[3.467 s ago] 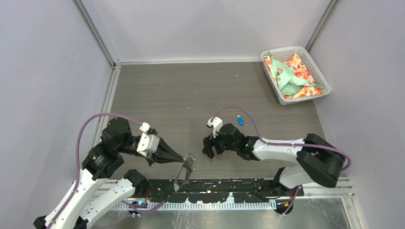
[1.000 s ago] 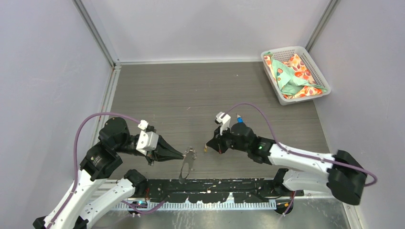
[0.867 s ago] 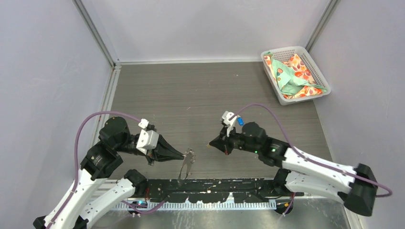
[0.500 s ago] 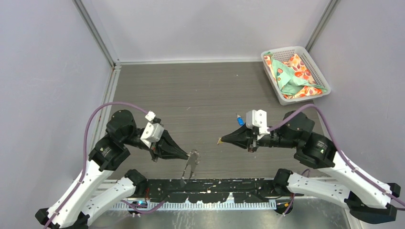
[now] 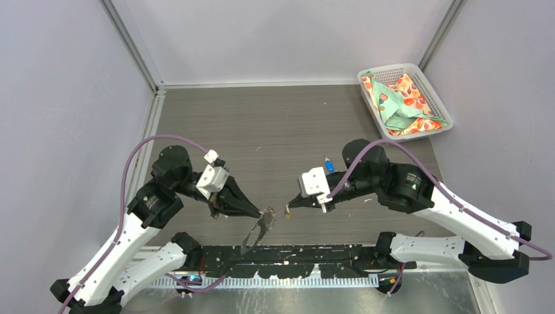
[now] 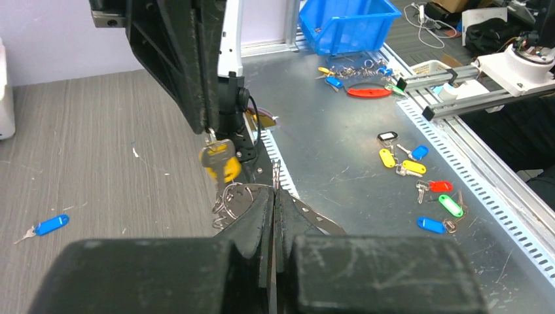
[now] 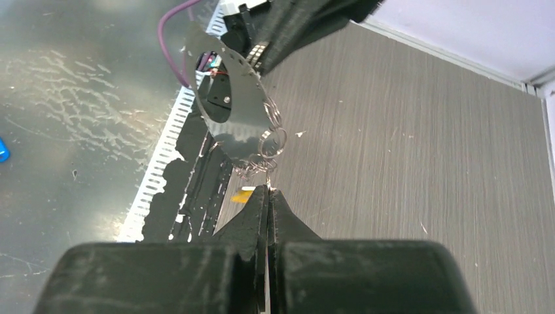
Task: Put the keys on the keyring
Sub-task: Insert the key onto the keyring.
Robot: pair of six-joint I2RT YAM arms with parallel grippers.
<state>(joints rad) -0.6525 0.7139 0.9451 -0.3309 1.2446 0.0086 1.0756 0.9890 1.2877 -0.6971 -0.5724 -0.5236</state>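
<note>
The keyring (image 5: pixel 254 230) is a silvery oval plate with small wire rings (image 7: pixel 271 140) at its edge. My left gripper (image 5: pixel 259 212) is shut on the plate (image 6: pixel 314 219) and holds it above the table's near edge. My right gripper (image 5: pixel 288 207) is shut on the yellow-headed key (image 6: pixel 219 163), its tip right at the rings (image 6: pixel 230 199). In the right wrist view the yellow head (image 7: pixel 243 195) peeks out left of the shut gripper (image 7: pixel 268 190). The blue-headed key (image 5: pixel 329 166) lies on the table behind the right arm, also visible as a blue key (image 6: pixel 51 224) in the left wrist view.
A white basket (image 5: pixel 391 68) with patterned cloth stands at the back right. The black rail (image 5: pixel 314 252) runs along the near edge under both grippers. On the metal bench beyond it lie loose coloured key tags (image 6: pixel 419 170) and a blue bin (image 6: pixel 340 23).
The right arm has swung round and brought the yellow key up to the rings. The left gripper has held the plate almost still.
</note>
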